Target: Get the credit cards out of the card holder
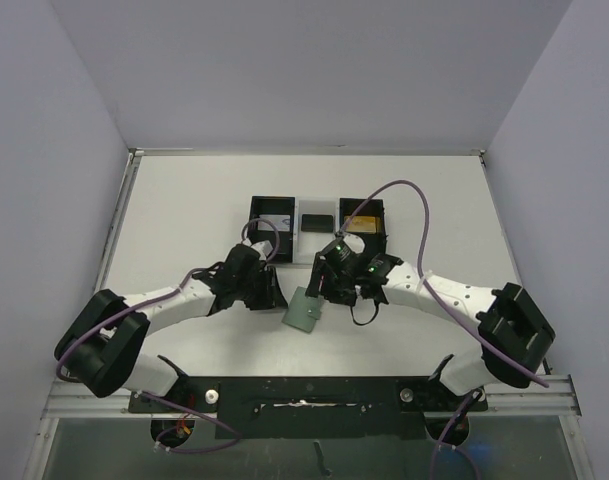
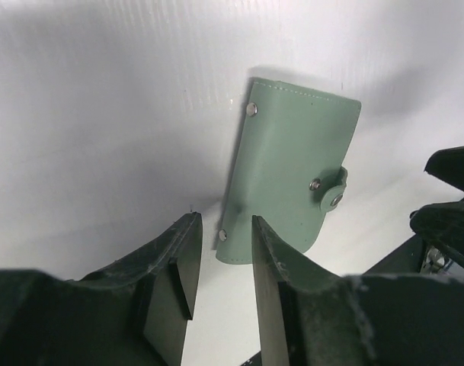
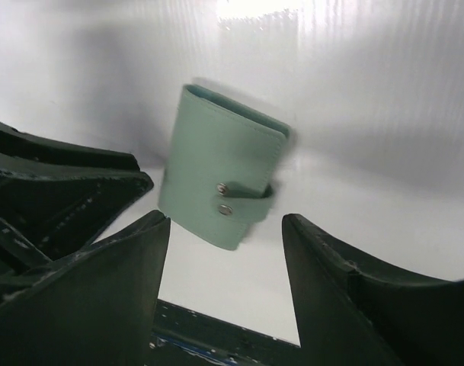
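Note:
The card holder (image 1: 304,310) lies closed on the white table between my two grippers, grey-green side up, its small tab unsnapped. It also shows in the left wrist view (image 2: 289,168) and in the right wrist view (image 3: 216,171). No cards show. My left gripper (image 1: 270,296) is just left of it, open with a narrow gap and empty; its tips (image 2: 226,221) hover near the holder's corner. My right gripper (image 1: 329,290) is just right of and behind it, open wide and empty (image 3: 226,221), above the table.
A black three-compartment tray (image 1: 317,235) stands behind the grippers; a pale item lies in its left compartment and a yellow one in its right. Grey walls close in the table at the back and both sides. The two grippers sit close together.

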`<state>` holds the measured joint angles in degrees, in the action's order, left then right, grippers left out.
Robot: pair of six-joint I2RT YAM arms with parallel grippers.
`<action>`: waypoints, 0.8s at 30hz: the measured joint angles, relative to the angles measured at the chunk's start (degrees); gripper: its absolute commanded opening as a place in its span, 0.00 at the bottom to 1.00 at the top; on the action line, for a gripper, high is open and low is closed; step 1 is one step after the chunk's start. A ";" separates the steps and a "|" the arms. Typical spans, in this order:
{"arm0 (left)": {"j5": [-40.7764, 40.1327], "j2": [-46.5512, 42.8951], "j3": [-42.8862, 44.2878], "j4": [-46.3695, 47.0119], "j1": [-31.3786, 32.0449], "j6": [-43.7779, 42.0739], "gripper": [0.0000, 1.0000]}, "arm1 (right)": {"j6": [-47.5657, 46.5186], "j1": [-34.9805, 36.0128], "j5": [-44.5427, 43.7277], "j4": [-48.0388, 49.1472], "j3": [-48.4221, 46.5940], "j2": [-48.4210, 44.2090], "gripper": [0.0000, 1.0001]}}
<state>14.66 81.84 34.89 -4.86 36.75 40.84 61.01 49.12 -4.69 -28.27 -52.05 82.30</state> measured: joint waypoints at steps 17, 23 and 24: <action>-7.23 -7.69 -0.15 -0.68 -3.02 0.04 0.41 | 4.07 5.27 -5.35 -9.57 -10.49 14.88 0.48; -6.99 -7.69 -0.17 -0.70 -3.19 -0.26 0.41 | 3.89 5.73 -6.36 -9.84 -7.98 12.28 0.38; -6.93 -7.69 -0.17 -0.72 -3.23 -0.48 0.41 | 3.78 5.62 -6.34 -9.92 -7.39 11.67 0.38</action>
<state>7.73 74.15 34.72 -5.58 33.52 40.36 64.79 54.74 -11.03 -38.20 -59.44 93.97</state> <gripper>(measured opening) 0.409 0.398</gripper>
